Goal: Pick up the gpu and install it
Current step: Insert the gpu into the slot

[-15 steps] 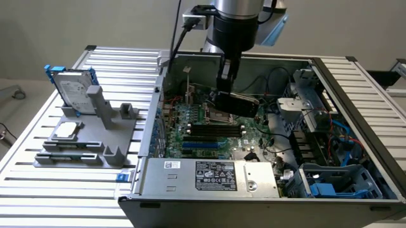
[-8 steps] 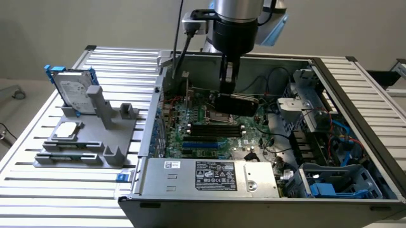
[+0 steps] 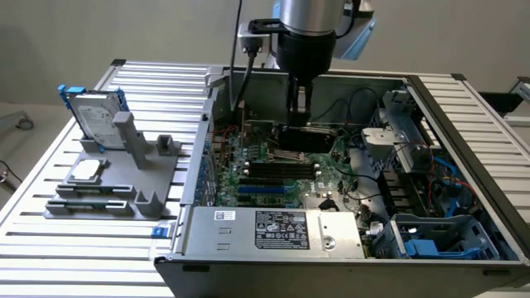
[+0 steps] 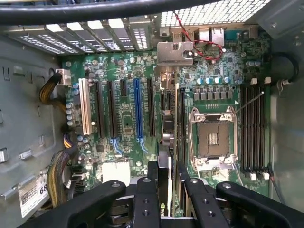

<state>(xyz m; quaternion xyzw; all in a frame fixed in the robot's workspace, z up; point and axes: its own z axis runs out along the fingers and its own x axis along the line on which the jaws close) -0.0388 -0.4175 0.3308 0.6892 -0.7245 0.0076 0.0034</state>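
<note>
arm [image 3: 305, 25] vertical inside open case [image 3: 463, 124], tool [image 3: 298, 119] clamping gpu [image 3: 313, 139] over motherboard [image 3: 265, 169]

Silver hard drive [image 3: 95, 119] upright in blue frame [image 3: 63, 94] — grey holder [image 3: 124, 181] beneath, slatted table [image 3: 49, 248], labelled power supply [image 3: 273, 228]

Soft, even light falls from above the computer case [image 3: 331, 279], whitening the slatted table [image 3: 49, 248] beside it. Inside the case it's dim, the gpu [image 3: 311, 139] in shadow. Glare whites out the case's rear grille [image 4: 213, 12].
</note>
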